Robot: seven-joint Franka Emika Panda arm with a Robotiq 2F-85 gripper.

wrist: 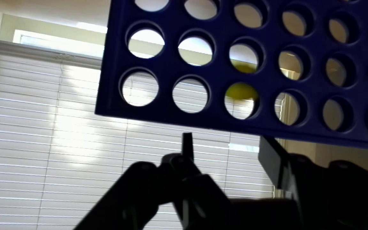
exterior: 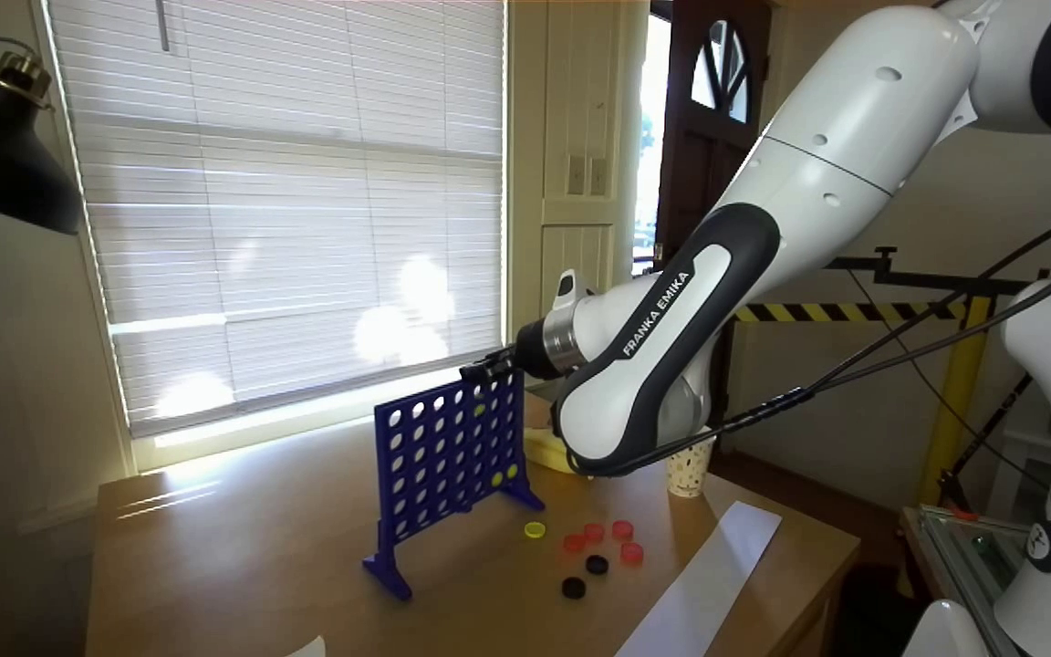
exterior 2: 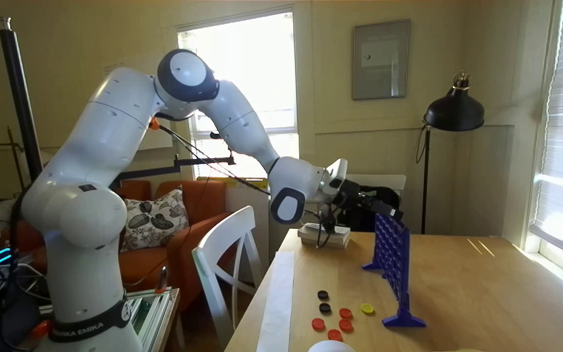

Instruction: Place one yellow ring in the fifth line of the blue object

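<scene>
The blue object [exterior: 450, 449] stands upright on the table; it also shows in an exterior view [exterior 2: 393, 254] and in the upside-down wrist view [wrist: 219, 76]. A yellow ring [wrist: 241, 91] shows blurred inside it, across the top two holes of one column. In an exterior view this yellow ring [exterior: 480, 410] is in the fifth column from the left. More yellow rings [exterior: 496, 479] sit in its bottom row. Another yellow ring [exterior: 535, 529] lies flat on the table, also in an exterior view [exterior 2: 367, 308]. My gripper [wrist: 227, 137] is open and empty, fingertips just above the blue object's top edge.
Several red tokens [exterior: 621, 529] and black tokens [exterior: 597, 565] lie near the blue object. A yellow banana-like thing [exterior: 548, 452] and a patterned cup [exterior: 686, 470] are behind. A white paper strip [exterior: 708, 584] runs along the table edge. Books [exterior 2: 324, 234] lie at the table's far end.
</scene>
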